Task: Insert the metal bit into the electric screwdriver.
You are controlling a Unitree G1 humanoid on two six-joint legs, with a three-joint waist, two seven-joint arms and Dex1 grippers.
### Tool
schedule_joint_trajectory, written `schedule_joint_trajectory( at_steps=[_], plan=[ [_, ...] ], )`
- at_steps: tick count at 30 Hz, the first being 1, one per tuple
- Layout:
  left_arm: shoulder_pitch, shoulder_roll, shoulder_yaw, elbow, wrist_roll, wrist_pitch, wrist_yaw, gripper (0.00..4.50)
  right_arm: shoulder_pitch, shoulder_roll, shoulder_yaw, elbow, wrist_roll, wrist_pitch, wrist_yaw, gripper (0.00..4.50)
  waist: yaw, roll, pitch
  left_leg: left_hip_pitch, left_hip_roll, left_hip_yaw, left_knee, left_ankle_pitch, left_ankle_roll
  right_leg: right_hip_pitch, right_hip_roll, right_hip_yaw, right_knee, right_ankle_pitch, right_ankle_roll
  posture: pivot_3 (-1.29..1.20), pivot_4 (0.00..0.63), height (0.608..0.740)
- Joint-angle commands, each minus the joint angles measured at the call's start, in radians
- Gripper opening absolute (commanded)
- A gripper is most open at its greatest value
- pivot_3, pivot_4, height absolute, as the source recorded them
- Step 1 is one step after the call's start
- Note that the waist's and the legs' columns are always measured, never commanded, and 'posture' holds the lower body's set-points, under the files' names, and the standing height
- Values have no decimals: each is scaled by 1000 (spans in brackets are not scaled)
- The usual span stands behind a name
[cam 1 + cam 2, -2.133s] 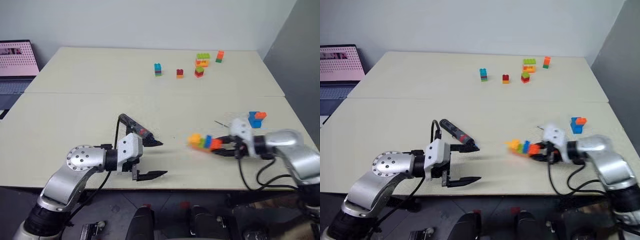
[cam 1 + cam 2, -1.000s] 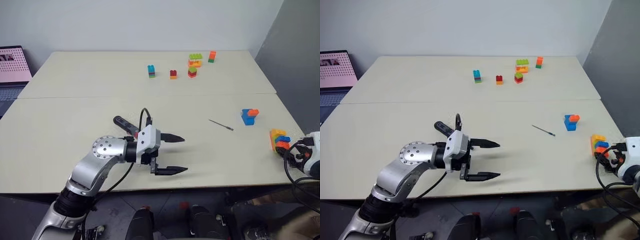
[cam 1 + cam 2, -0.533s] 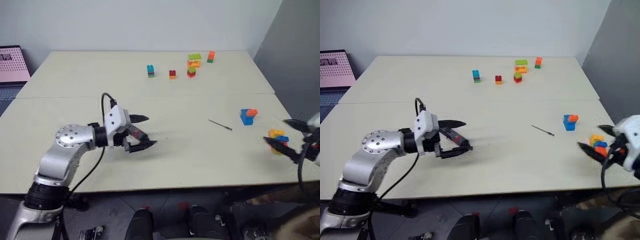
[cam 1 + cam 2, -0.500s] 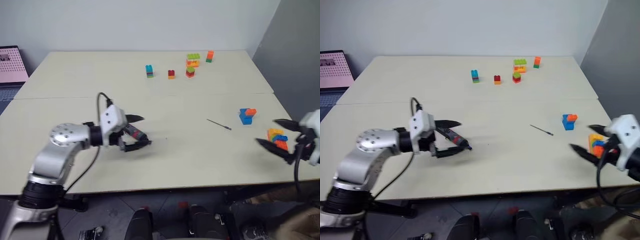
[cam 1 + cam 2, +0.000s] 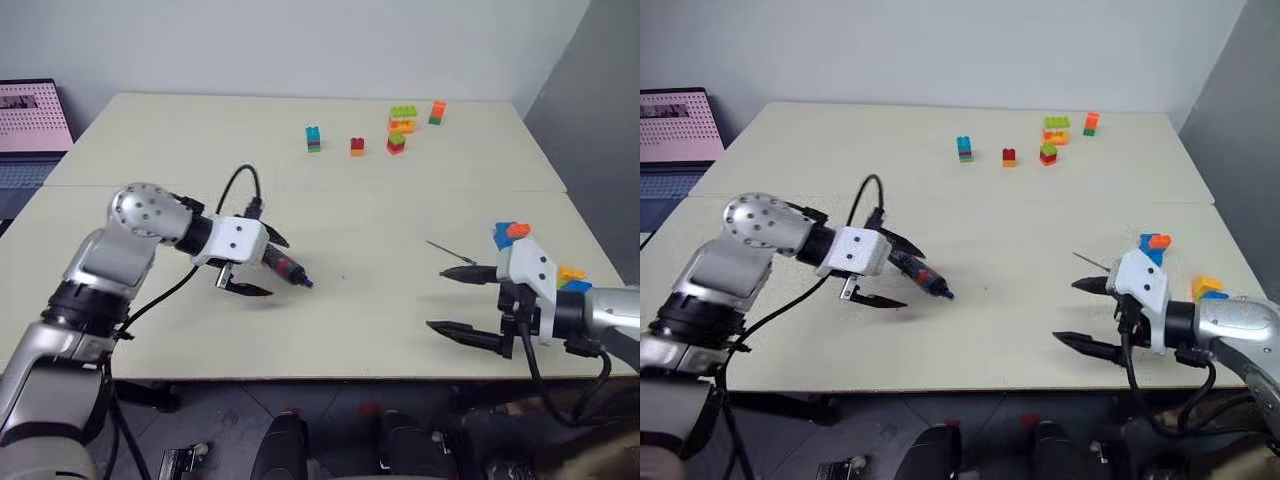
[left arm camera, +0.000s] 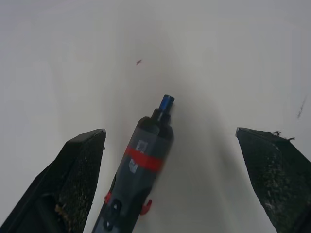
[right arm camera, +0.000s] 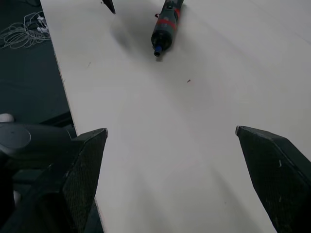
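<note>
The electric screwdriver (image 5: 283, 268) lies flat on the table, left of centre, dark with a red band and a blue tip (image 6: 167, 101) pointing to the front right. My left gripper (image 5: 262, 265) is open and hovers above its body, not touching. The metal bit (image 5: 446, 251), a thin rod, lies on the table right of centre. My right gripper (image 5: 440, 299) hovers open just in front of the bit, empty, pointing left. In the right wrist view the screwdriver (image 7: 165, 26) lies far ahead.
Several small brick stacks (image 5: 358, 146) stand at the back of the table. A blue and orange stack (image 5: 510, 235) sits just behind my right hand, and another coloured stack (image 5: 571, 277) near the right edge. A laptop (image 5: 30, 125) is beyond the table's left side.
My left gripper has swung round to hover above the screwdriver. My right gripper has moved left from the table's right edge, away from the brick stack, to just in front of the bit.
</note>
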Motion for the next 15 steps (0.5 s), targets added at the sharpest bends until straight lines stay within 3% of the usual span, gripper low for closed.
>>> schedule_joint_trajectory(
  at_steps=[1,8,15],
  plan=[
    [-116,-54,-74,184,107,-165,-50,4500,36,6,-48,-56,32,14,-33,4455,0,0,0,0,0,0,0,0,0,0,0,0,0,0,0,0,150,740],
    [-268,-181,-155,439,217,-284,-44,4500,98,26,-88,-129,82,37,-93,4455,-1,-1,0,0,0,-1,1,0,0,0,0,0,1,0,1,0,150,740],
    [-318,-250,-177,554,293,-324,-20,4500,114,30,-96,-158,113,47,-140,4455,-6,-1,1,0,0,-1,1,0,0,0,1,0,1,3,5,0,150,740]
  ],
)
